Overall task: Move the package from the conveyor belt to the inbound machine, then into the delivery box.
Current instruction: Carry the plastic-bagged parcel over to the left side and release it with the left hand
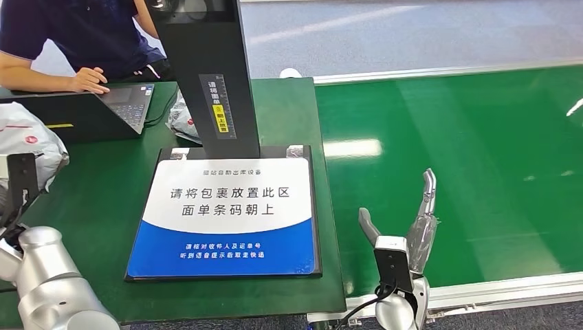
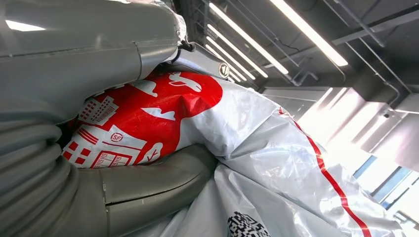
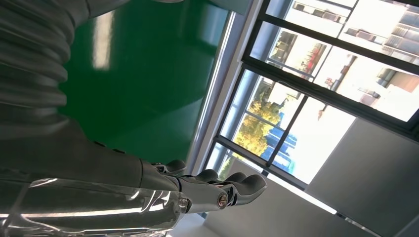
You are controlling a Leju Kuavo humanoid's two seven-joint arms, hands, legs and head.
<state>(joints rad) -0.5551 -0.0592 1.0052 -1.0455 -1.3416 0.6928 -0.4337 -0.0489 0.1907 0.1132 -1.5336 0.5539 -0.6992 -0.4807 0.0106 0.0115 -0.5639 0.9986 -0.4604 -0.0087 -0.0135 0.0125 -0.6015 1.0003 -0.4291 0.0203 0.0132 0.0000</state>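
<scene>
One green table (image 1: 82, 227) beside green conveyor belt (image 1: 467, 158), windows (image 3: 316, 74) beyond

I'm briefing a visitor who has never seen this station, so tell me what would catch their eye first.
The blue-and-white placement mat of the inbound machine lies front and centre on the green table, with nothing on it. The left hand grips a red-and-white plastic package at the table's left edge. To the right, the right hand hangs open over the bare, glossy green conveyor belt.
</scene>
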